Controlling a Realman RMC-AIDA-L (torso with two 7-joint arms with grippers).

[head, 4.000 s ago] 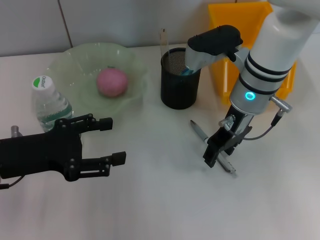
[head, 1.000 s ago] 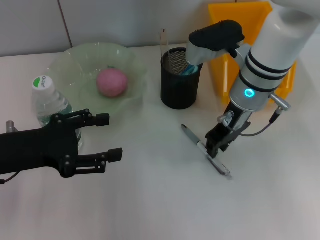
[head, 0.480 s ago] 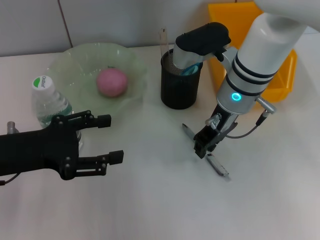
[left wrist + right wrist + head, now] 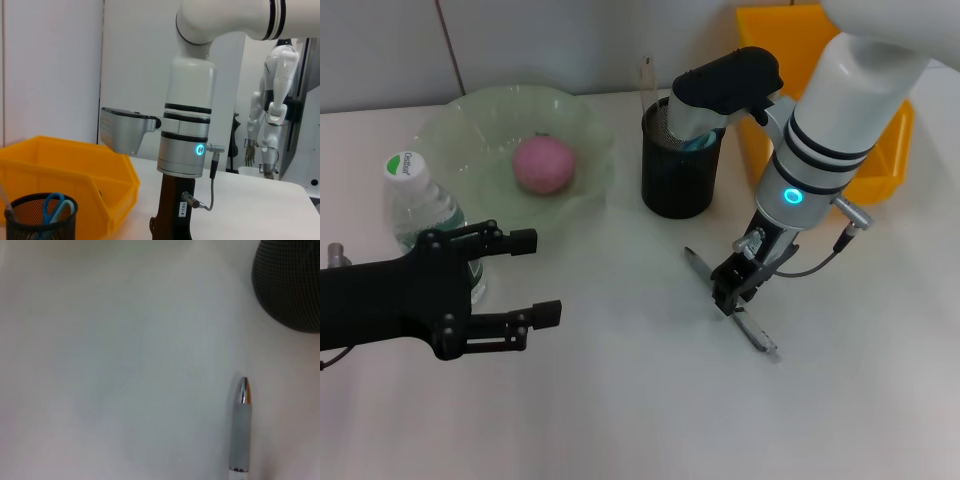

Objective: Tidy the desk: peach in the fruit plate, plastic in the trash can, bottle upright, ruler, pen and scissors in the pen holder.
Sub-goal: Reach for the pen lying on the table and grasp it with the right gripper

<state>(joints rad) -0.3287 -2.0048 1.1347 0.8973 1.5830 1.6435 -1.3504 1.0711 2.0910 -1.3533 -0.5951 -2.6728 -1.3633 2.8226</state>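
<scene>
A grey pen point(image 4: 752, 328) lies slanted on the white table, right of centre. My right gripper point(image 4: 734, 286) is low over its middle; the pen's tip end point(image 4: 242, 430) shows in the right wrist view. The black mesh pen holder point(image 4: 678, 170) holds blue-handled scissors point(image 4: 700, 140) and a clear ruler point(image 4: 646, 82). A pink peach point(image 4: 543, 163) sits in the green fruit plate point(image 4: 470, 120). The bottle point(image 4: 418, 212) stands upright at the left, just behind my open, empty left gripper point(image 4: 535, 277). The yellow trash can point(image 4: 772, 40) is at the back right. The bottle is plastic.
The pen holder point(image 4: 290, 285) stands close beyond the pen's tip. The left wrist view shows the right arm point(image 4: 186, 150), the yellow bin point(image 4: 75, 170) and the scissors point(image 4: 52, 205) in the holder. A tiled wall runs behind the table.
Since four seconds ago the pen has shifted a little to the left. My right gripper slid left along it, then edged back right. The left arm drifted slightly left.
</scene>
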